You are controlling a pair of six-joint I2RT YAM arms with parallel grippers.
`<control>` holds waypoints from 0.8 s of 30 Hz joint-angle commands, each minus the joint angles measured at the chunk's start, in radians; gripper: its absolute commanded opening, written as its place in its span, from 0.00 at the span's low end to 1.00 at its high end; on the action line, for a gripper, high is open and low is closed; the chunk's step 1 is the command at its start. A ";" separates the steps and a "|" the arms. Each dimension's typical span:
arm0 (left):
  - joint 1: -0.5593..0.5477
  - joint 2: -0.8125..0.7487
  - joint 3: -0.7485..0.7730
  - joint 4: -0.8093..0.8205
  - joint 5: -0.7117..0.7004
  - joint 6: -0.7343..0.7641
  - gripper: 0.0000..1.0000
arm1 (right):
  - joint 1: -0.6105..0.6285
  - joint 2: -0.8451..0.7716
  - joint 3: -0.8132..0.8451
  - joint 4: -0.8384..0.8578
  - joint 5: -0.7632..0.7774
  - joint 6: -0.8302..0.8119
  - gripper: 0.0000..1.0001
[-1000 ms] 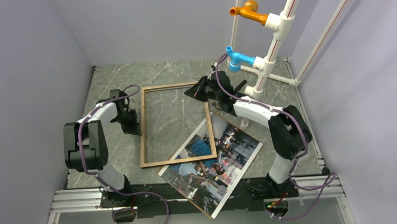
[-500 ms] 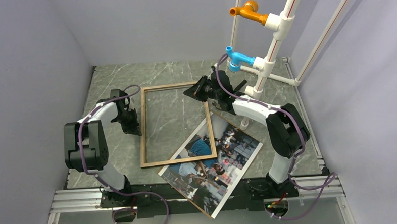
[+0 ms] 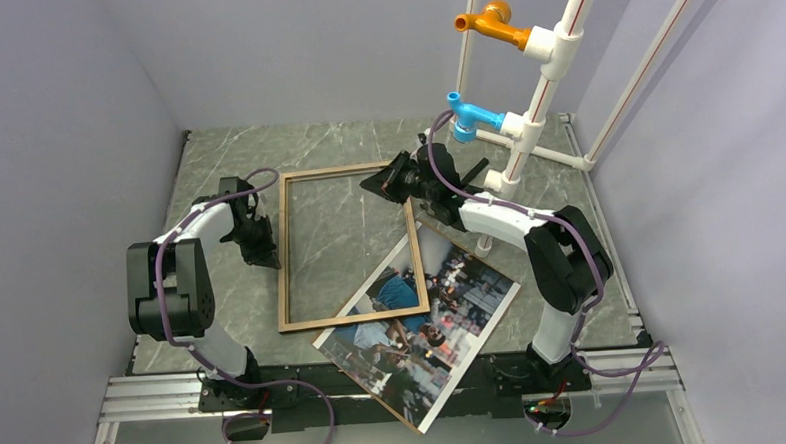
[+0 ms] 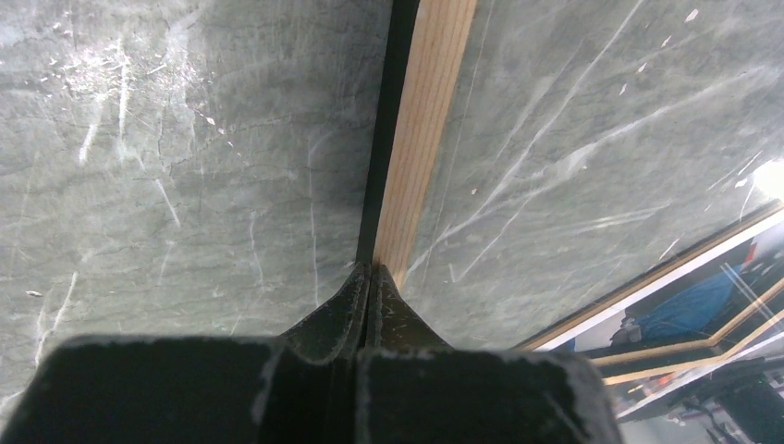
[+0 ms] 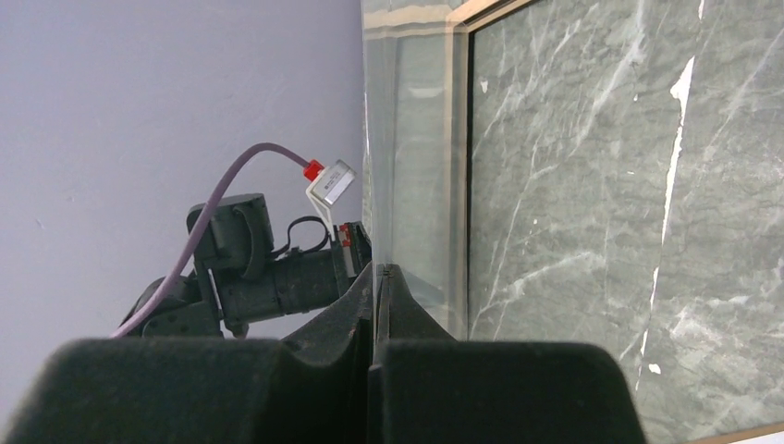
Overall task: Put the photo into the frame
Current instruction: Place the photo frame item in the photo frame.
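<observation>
A wooden picture frame (image 3: pixel 283 249) lies flat on the grey marbled worktop (image 3: pixel 346 144), brown back upward, as two robot arms work at its edges. Its opening holds no print: bare stone shows through it, apart from the near right corner, where the rails lie across one end of the photo (image 3: pixel 443 310). The colour print of a street crowd lies face up and askew, to the near right of the frame, its near corner jutting past the worktop's front edge.

The left pincer (image 3: pixel 265 256) is pressed together, its tips against the outer edge of the frame's left rail. The right pincer (image 3: pixel 379 183) is likewise pressed together at the frame's far right corner; whether it is pinching anything there cannot be told. A white pipe stand (image 3: pixel 543 85) rises behind the right arm.
</observation>
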 commanded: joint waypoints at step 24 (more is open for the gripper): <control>-0.021 0.014 0.015 -0.013 -0.001 0.018 0.00 | 0.013 0.030 0.021 0.150 -0.011 0.104 0.00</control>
